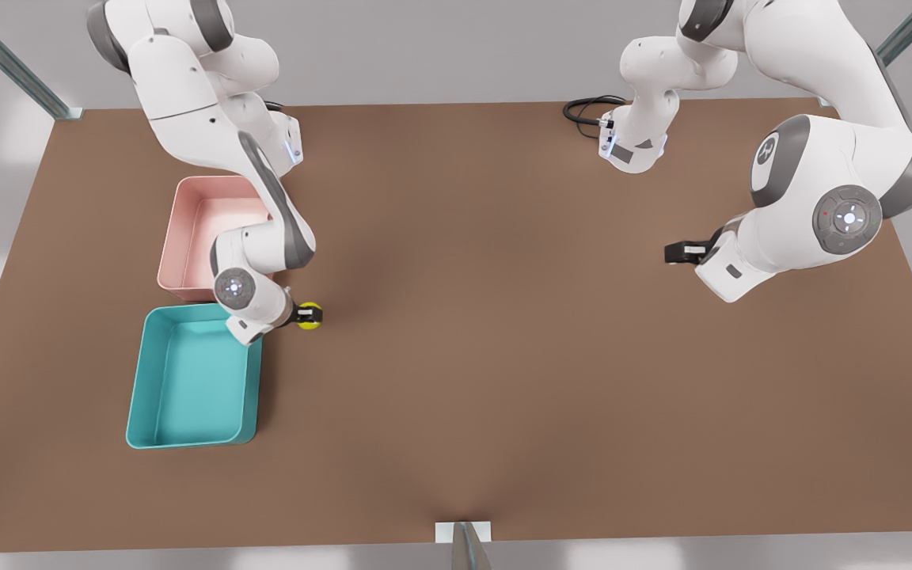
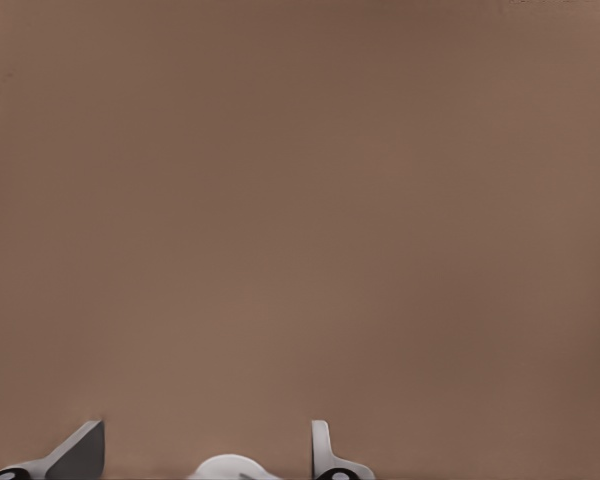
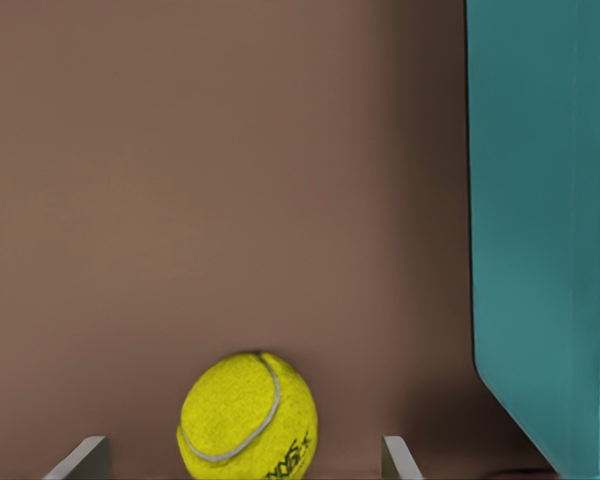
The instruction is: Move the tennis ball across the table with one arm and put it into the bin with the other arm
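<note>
The tennis ball (image 1: pixel 310 315) (image 3: pixel 248 415) rests on the brown table (image 1: pixel 503 356), just off the far corner of the teal bin (image 1: pixel 187 380) (image 3: pixel 540 220). On the front view's left, my right gripper (image 1: pixel 307 316) (image 3: pixel 245 442) is low over the ball. It is open, its fingertips (image 3: pixel 85 455) standing either side of the ball with gaps. On the front view's right, my left gripper (image 1: pixel 676 252) (image 2: pixel 205 432) hangs open over bare tabletop, holding nothing.
A pink tray (image 1: pixel 203 229) sits directly behind the teal bin, partly covered by the right arm. A black cable (image 1: pixel 587 109) lies at the table's back edge. Open brown tabletop stretches between the two arms.
</note>
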Robot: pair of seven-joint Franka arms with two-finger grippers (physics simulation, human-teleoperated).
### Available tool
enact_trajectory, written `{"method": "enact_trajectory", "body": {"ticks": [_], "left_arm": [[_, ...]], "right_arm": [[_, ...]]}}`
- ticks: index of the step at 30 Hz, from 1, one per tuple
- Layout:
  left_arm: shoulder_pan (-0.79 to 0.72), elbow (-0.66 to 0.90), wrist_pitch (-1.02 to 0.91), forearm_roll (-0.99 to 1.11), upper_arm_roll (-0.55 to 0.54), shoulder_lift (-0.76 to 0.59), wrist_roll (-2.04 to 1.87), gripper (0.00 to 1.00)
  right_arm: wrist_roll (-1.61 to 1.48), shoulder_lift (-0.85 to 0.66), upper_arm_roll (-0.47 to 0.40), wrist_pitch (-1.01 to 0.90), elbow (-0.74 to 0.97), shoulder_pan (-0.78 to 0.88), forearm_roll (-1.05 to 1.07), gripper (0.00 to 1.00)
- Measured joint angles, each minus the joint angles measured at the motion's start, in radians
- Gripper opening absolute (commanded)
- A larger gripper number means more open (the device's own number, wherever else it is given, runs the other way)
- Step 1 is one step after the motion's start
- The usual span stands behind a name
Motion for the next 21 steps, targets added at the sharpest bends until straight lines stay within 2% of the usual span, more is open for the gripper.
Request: {"method": "enact_trajectory", "body": {"ticks": [4, 21], "left_arm": [[0.0, 0.0, -0.006, 0.0, -0.001, 0.0, -0.033, 1.0], [0.003, 0.0, -0.031, 0.0, 0.001, 0.0, -0.115, 1.0]], "right_arm": [[0.012, 0.018, 0.001, 0.048, -0.055, 0.008, -0.002, 1.0], [0.062, 0.088, 0.009, 0.154, -0.078, 0.029, 0.007, 1.0]]}}
